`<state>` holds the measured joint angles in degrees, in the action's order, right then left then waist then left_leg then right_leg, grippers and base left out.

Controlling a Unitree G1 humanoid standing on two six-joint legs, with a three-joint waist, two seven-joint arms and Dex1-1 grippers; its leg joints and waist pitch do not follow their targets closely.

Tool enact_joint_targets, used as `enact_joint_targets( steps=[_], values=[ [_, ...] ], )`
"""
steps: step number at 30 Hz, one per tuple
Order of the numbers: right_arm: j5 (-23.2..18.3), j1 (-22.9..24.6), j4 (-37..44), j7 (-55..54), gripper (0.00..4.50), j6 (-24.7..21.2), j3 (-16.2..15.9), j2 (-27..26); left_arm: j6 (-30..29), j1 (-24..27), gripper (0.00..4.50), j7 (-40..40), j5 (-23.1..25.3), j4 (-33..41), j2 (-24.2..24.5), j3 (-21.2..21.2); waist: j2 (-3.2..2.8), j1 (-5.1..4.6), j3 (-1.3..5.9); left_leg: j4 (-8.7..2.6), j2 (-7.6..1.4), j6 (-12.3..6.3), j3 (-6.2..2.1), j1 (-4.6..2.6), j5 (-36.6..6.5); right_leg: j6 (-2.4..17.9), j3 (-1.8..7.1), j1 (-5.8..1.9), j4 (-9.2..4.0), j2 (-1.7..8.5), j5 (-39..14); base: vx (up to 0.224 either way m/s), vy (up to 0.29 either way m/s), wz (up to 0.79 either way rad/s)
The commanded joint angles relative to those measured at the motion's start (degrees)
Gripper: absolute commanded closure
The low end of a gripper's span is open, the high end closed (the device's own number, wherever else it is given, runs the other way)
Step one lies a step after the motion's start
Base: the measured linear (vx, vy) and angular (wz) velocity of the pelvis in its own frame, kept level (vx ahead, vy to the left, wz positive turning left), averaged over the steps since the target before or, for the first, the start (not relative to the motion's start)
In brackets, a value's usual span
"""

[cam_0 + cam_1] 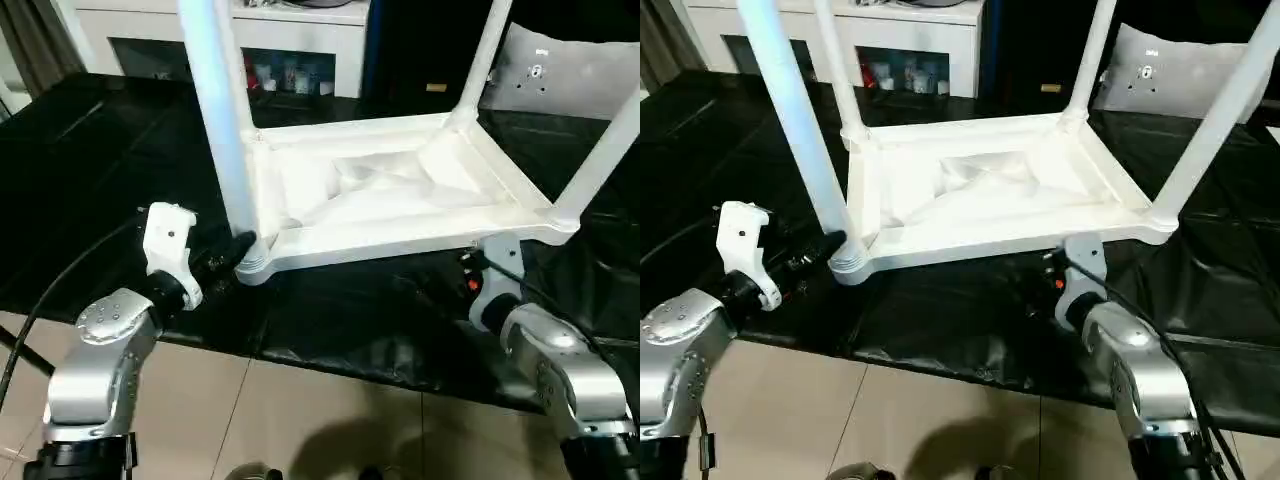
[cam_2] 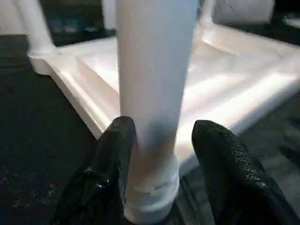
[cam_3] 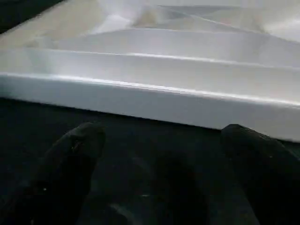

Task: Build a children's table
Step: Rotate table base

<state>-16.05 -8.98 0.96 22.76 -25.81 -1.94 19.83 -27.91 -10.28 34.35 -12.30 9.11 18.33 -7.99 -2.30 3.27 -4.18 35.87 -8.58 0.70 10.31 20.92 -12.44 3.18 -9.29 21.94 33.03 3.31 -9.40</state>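
Count: 1 tabletop (image 1: 990,190), upside down. 4 legs (image 1: 790,110) standing in its corner sockets. 2 grippers: left (image 2: 159,140), right (image 3: 164,154). 1 black sheet (image 1: 940,310) underneath. 1 cabinet (image 1: 910,40) behind.

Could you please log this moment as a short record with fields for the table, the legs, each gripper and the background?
table top: upside down on a black sheet, ribbed underside facing up
legs: four seated in the corner sockets, pointing up
near-left leg: between the left gripper fingers at its base
left gripper: open around that leg; contact unclear
right gripper: open, empty, just short of the table top's near edge
background: white cabinet; grey cushion
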Motion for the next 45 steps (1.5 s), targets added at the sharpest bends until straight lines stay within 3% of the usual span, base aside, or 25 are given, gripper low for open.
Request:
enact_joint_targets(
  steps=[1,4,8,11,12,13,14,17,23,24,27,30,33,36,38,42,43,44,45],
  values=[
    [-1.1,0.1,2.1,0.8,0.00,-1.7,-1.3,-0.7,0.2,-2.3,2.03,1.5,-0.6,-1.8,1.1,0.3,0.19,0.11,4.07,-4.47,-5.14,-3.28,-2.96,-0.86,-11.2,0.2,4.57,-2.45,-5.94,6.90,-25.7,0.000,0.000,0.00],
    [0.8,-0.5,1.0,-1.5,0.00,-2.0,-1.9,-2.2,1.4,-5.5,2.03,2.7,-2.1,-5.6,1.2,-0.2,0.16,0.19,4.14,-4.61,-5.55,-2.19,-3.11,-1.25,-12.2,1.0,4.67,-2.27,-5.88,7.05,-24.7,0.000,0.000,0.00],
    [2.2,-1.3,-0.6,-2.5,0.00,-2.0,-2.7,-2.7,2.4,-7.3,2.03,4.1,-2.5,-8.5,1.6,0.0,0.28,0.27,4.35,-4.74,-5.67,-1.42,-3.22,-0.90,-11.2,2.2,5.04,-2.66,-5.16,7.39,-21.5,0.000,0.000,0.00],
    [1.8,-2.8,-2.3,-2.7,0.00,-6.0,-3.4,-3.8,4.3,-10.7,2.03,10.1,-3.9,-15.7,3.2,1.2,0.28,0.39,4.22,-4.66,-5.17,-1.85,-2.94,-0.96,-11.0,2.4,5.06,-2.52,-5.58,7.30,-22.4,0.000,0.000,0.00],
    [2.0,-3.0,-2.5,-2.6,0.00,-6.2,-3.6,-3.9,4.5,-11.2,2.03,11.2,-4.0,-16.6,3.6,1.5,0.27,0.61,4.27,-4.65,-5.28,-1.27,-2.96,-1.31,-11.7,2.0,5.10,-2.48,-5.58,7.43,-23.7,0.000,0.000,0.00],
    [3.0,-3.7,-3.7,-2.5,0.00,-5.2,-4.2,-4.0,5.6,-12.3,2.03,13.6,-3.6,-18.9,4.6,2.5,0.64,0.64,4.26,-4.73,-5.47,-1.08,-3.02,-1.30,-11.8,1.9,5.10,-2.54,-5.57,7.60,-23.9,0.000,0.000,0.00],
    [3.0,-3.7,-3.7,-2.5,0.00,-5.2,-4.2,-4.0,5.6,-12.3,2.03,13.6,-3.6,-18.9,4.6,2.5,0.26,0.72,4.20,-4.79,-5.55,-0.79,-3.07,-1.39,-12.0,1.8,5.08,-2.50,-5.58,7.61,-24.4,0.000,0.000,0.00],
    [4.0,-5.2,-6.8,-2.8,0.00,-3.5,-4.3,-4.5,6.5,-15.2,2.03,18.4,-4.1,-23.1,6.0,3.6,0.35,0.75,4.21,-5.04,-5.85,-0.08,-3.20,-1.53,-12.8,2.0,5.18,-2.48,-5.40,7.69,-23.9,0.000,0.000,0.00],
    [4.6,-6.9,-9.7,-3.7,0.00,-2.5,-3.4,-5.7,8.2,-18.9,1.48,22.2,-3.3,-28.6,7.1,5.4,0.08,1.47,4.50,-5.16,-6.16,1.05,-3.15,-1.55,-11.4,4.3,5.68,-2.67,-4.47,8.06,-19.4,0.000,0.000,0.00],
    [4.7,-7.5,-10.7,-4.0,0.00,-1.8,-3.1,-5.9,9.2,-20.3,1.41,22.2,-2.9,-30.8,6.7,5.5,0.34,1.52,4.51,-5.19,-6.15,1.13,-3.08,-1.57,-11.5,4.5,5.71,-2.74,-4.50,8.11,-19.0,0.000,0.000,0.00],
    [4.8,-8.2,-11.7,-4.1,0.00,-1.2,-2.9,-6.2,10.2,-21.7,1.12,22.3,-3.0,-33.1,6.0,5.5,0.43,1.53,4.48,-5.06,-6.01,1.11,-3.02,-1.32,-11.3,4.5,5.77,-3.07,-4.67,8.44,-19.9,0.000,0.000,0.00],
    [5.0,-8.6,-12.7,-3.7,0.00,-0.5,-2.9,-6.4,10.5,-22.8,0.96,24.6,-3.5,-35.0,5.6,5.7,0.44,1.52,4.57,-5.00,-6.01,0.60,-2.95,-1.38,-10.2,4.3,5.75,-2.93,-4.69,8.33,-19.8,0.000,0.000,0.00],
    [5.4,-8.7,-13.5,-3.4,0.00,-0.1,-3.0,-6.4,10.9,-23.2,0.78,25.1,-3.9,-35.7,5.2,5.9,0.49,1.57,4.64,-5.00,-6.23,0.48,-2.93,-1.34,-9.3,5.1,5.83,-3.00,-4.35,8.38,-18.5,0.000,0.000,0.00],
    [6.9,-11.0,-18.6,-4.1,0.00,1.7,-3.4,-6.6,13.5,-24.5,0.53,24.2,-3.6,-36.9,3.7,6.5,0.36,1.44,4.54,-4.99,-6.15,0.78,-2.83,-1.36,-9.9,5.8,5.77,-2.93,-4.43,8.34,-18.5,0.000,0.000,0.00],
    [7.1,-12.9,-21.8,-5.0,0.00,3.1,-2.8,-7.2,12.0,-24.2,0.33,25.3,-5.1,-34.9,2.8,6.6,0.49,1.51,4.59,-4.93,-6.20,1.04,-2.80,-1.30,-10.0,6.1,5.82,-3.11,-4.48,8.64,-19.3,0.000,0.000,0.00],
    [7.8,-16.0,-27.0,-5.5,0.00,5.3,-2.7,-8.3,7.8,-21.6,0.09,27.5,-8.6,-27.2,1.8,7.4,0.34,1.39,4.66,-5.00,-6.49,1.35,-2.86,-1.35,-9.7,7.0,5.91,-3.09,-3.95,8.56,-17.7,0.000,0.000,0.00],
    [7.9,-16.5,-27.7,-5.6,0.00,5.6,-2.7,-8.5,7.0,-21.0,0.03,27.8,-9.3,-25.6,1.7,7.5,0.50,1.08,4.59,-5.07,-6.52,1.40,-2.85,-0.97,-9.5,7.8,5.97,-3.26,-3.70,8.54,-16.8,0.000,0.000,0.00],
    [8.1,-17.2,-28.9,-5.7,0.00,6.2,-2.8,-8.8,4.4,-19.4,0.03,28.6,-10.9,-21.7,1.9,8.4,0.54,1.02,4.64,-4.90,-6.36,1.25,-2.62,-1.24,-9.6,8.0,6.08,-3.10,-3.78,8.54,-17.0,0.000,0.000,0.00],
    [8.4,-18.0,-30.6,-5.8,0.00,7.1,-2.8,-9.3,1.3,-17.3,0.03,29.7,-12.9,-17.0,2.4,9.7,0.77,0.72,4.63,-4.96,-6.33,0.94,-2.67,-0.61,-8.6,8.5,6.11,-3.53,-3.44,8.61,-16.4,0.000,0.000,0.00]
  ],
)
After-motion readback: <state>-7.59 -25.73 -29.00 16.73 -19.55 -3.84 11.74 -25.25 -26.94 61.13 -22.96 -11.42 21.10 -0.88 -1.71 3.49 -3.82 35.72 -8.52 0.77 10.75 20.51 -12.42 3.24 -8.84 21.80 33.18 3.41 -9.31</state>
